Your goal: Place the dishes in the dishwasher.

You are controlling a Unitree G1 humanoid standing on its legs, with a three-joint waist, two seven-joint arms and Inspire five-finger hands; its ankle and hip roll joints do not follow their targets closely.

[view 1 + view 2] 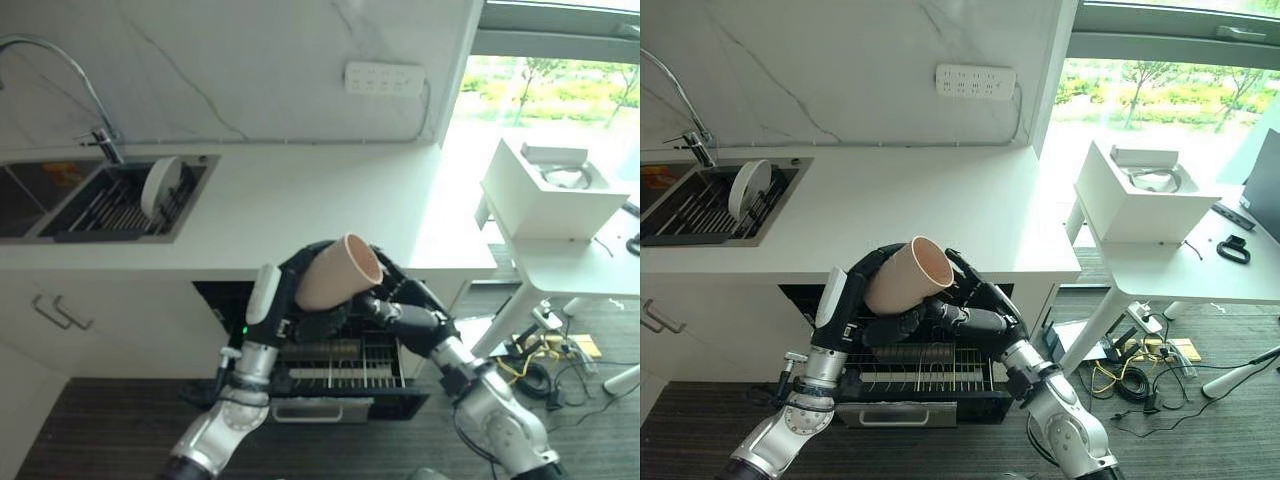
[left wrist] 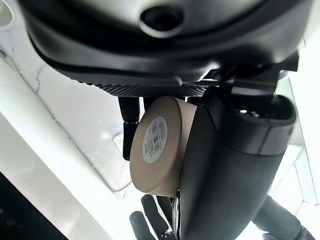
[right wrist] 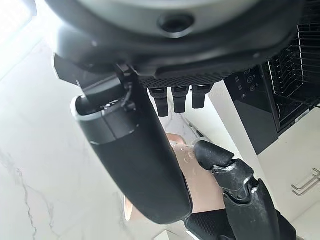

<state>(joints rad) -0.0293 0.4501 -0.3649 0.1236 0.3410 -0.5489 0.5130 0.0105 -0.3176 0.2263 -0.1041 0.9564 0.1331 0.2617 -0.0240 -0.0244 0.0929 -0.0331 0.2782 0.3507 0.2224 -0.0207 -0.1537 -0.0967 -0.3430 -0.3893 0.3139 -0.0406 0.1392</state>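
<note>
A tan cup (image 1: 338,272) is tilted in the air above the pulled-out dishwasher rack (image 1: 345,368), its mouth toward the right. My left hand (image 1: 292,300) is shut on it; in the left wrist view the fingers (image 2: 129,118) and thumb (image 2: 225,165) clamp the cup's labelled base (image 2: 156,146). My right hand (image 1: 402,297) is up against the cup's mouth side, with straight fingers (image 3: 175,99) and the thumb (image 3: 137,160) lying along the cup (image 3: 202,192). A white plate (image 1: 160,187) stands upright in the sink's rack.
The sink (image 1: 60,205) with its tap (image 1: 60,75) is sunk in the white counter (image 1: 320,200) at the left. A white table (image 1: 575,270) carrying a white box (image 1: 555,185) stands to the right, with cables (image 1: 545,360) on the floor under it.
</note>
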